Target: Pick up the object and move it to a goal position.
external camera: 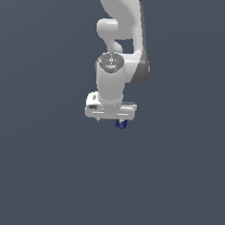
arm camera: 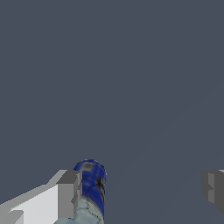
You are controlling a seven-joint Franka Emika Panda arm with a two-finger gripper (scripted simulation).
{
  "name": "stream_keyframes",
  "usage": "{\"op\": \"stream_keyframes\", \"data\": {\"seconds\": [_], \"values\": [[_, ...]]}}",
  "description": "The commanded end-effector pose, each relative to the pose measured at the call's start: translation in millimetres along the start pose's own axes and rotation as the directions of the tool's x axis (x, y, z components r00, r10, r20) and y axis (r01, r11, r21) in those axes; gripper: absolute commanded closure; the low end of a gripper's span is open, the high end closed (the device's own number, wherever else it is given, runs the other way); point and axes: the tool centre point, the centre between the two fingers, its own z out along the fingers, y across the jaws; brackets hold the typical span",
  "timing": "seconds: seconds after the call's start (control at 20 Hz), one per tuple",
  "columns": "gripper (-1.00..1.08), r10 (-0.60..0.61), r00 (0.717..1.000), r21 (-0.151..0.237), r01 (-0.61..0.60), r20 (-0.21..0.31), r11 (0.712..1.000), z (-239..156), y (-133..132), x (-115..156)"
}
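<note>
Item: can (arm camera: 91,186), dark blue with a grey end. It lies below one finger of the gripper (arm camera: 142,190), partly hidden by it, not between the two; its long axis runs away from the wrist camera.
Gripper: jaws spread wide, nothing clamped.
Exterior view: can (external camera: 121,124) just under the gripper (external camera: 110,118), off-centre.
Containers: none visible.
Judgement: the gripper must shift over the can before closing.

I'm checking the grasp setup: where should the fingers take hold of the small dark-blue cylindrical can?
Probably across the curved side wall of the small dark-blue cylindrical can, from above. The body is round and narrower than the gap between the open grey fingers, so they can straddle it. It sits below one finger, so centre the white gripper first.
</note>
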Motion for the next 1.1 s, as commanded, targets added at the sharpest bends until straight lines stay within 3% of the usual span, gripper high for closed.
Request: {"op": "stream_keyframes", "data": {"seconds": [0.0, 0.45, 1.05], "values": [[-0.92, 0.000, 1.000, 0.000, 0.000, 0.000, 1.000, 0.0, 0.0, 0.0], [-0.92, 0.018, 1.000, -0.030, -0.019, -0.014, 0.999, -0.9, 35.5, 4.8], [-0.92, -0.084, 0.996, -0.022, 0.083, -0.014, 0.996, 5.3, 16.5, -7.8]]}}
